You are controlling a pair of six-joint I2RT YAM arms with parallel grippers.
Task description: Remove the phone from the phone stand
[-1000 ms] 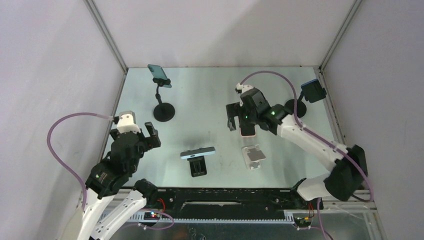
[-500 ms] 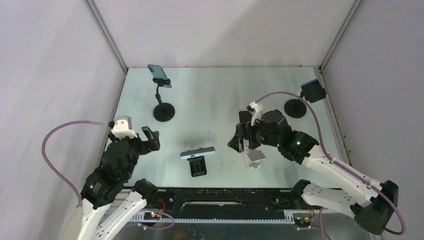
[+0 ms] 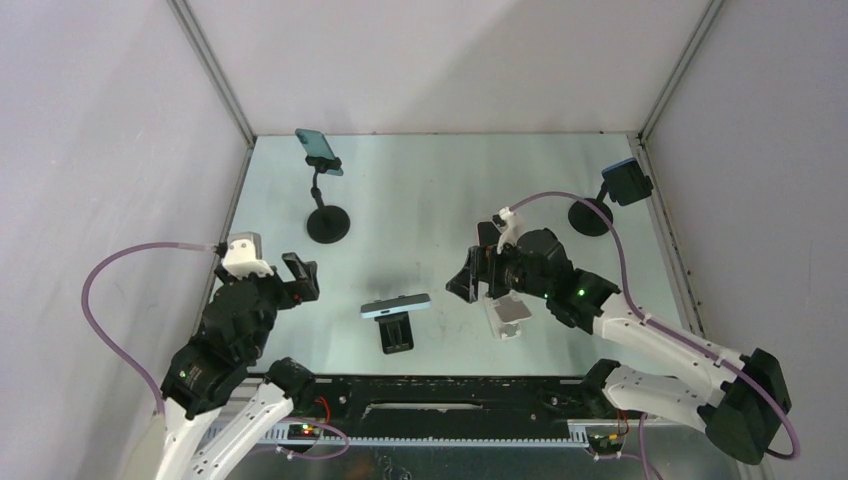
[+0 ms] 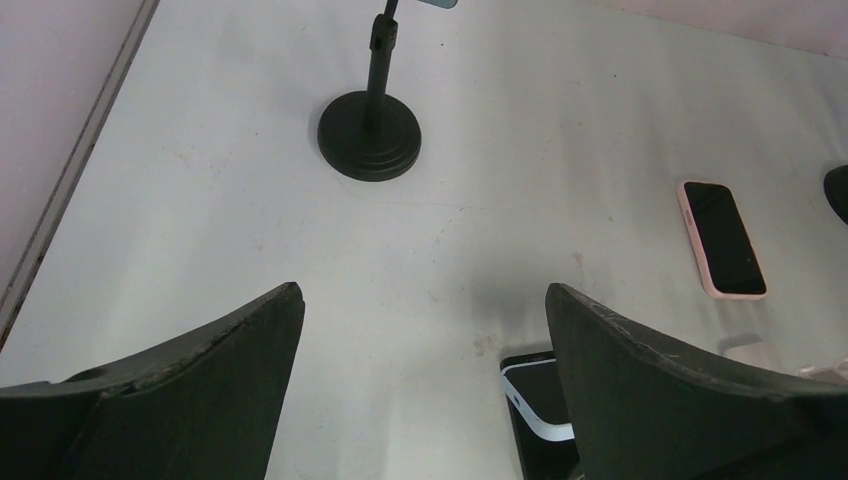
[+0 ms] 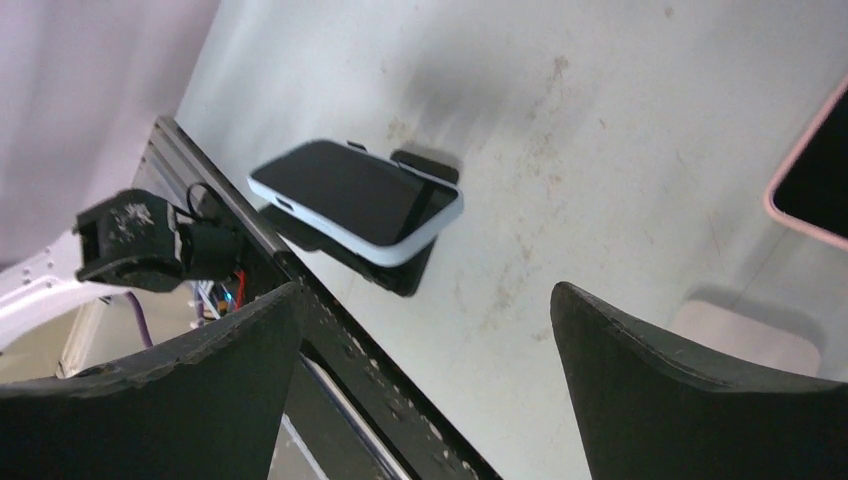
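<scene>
Right wrist view: right gripper empty, jaws spread wide, facing white-edged phone resting tilted on black stand. Left gripper likewise wide, empty. Step: approach. Next: close in, straddle phone's edges, lift clear.

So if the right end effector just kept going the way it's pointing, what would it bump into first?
Probably the white-edged phone on the low black stand, just ahead of the open right end effector. Depth is unclear; it could meet the table just short of it instead.
</scene>
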